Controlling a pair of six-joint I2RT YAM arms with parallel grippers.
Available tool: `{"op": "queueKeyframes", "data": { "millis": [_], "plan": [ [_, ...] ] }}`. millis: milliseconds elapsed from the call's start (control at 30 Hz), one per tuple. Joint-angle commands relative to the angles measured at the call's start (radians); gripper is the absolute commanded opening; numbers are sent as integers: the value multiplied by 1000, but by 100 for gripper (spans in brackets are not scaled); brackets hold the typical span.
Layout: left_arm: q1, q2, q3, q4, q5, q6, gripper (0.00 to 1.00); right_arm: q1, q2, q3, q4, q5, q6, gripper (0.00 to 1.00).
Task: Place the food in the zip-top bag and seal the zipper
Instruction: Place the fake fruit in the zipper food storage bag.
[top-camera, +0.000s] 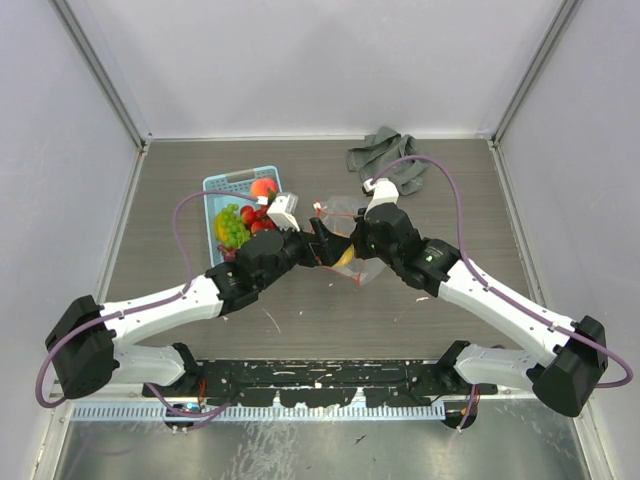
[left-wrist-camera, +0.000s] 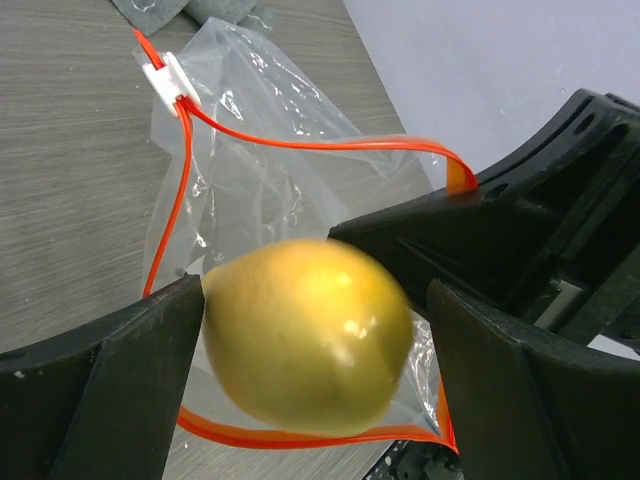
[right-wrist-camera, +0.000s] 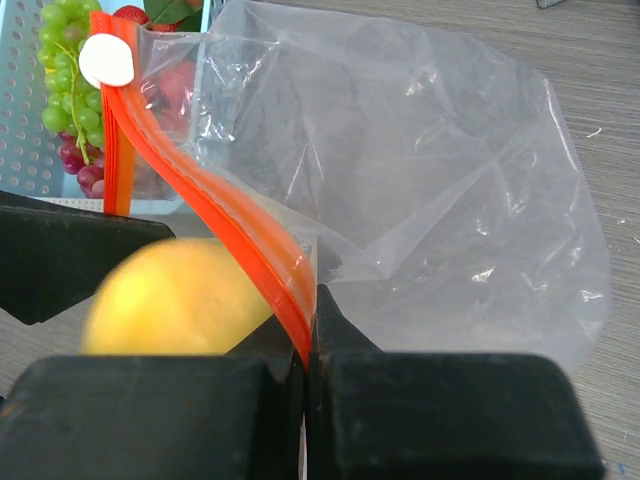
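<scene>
Releasing left gripper (top-camera: 322, 243): jaws spread wider than the yellow lemon (left-wrist-camera: 305, 335), which touches one finger while a sliver of gap shows at the other; the fruit looks loose, not clamped.
Lemon: poised over the open mouth of the zip-top bag (left-wrist-camera: 260, 200), framed by the loop of the zipper (left-wrist-camera: 300, 142).
Right gripper (right-wrist-camera: 306, 345): closed tight on the zipper strip, holding that lip of the bag up.
Bag: at the middle of the table (top-camera: 450, 190), just right of the blue basket (top-camera: 213, 188).
Doing it well: hold the left jaws wide and centred above the mouth so the lemon drops clear of the rim. The right pinch should stay firm, since a sagging lip could deflect the fruit.
Left to load: grapes (top-camera: 232, 225), peach (top-camera: 264, 187) and strawberries (top-camera: 254, 214) sit in the basket.
</scene>
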Motion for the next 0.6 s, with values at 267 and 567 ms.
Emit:
{"op": "queueKeyframes", "data": {
  "millis": [267,567],
  "plan": [
    [-3,-40,74,-62,15,44,99,6,-22,-8,52,35,15,0],
    [-4,-191,98,-336,-115,53,98,4,-40,-16,47,52,12,0]
  ]
}}
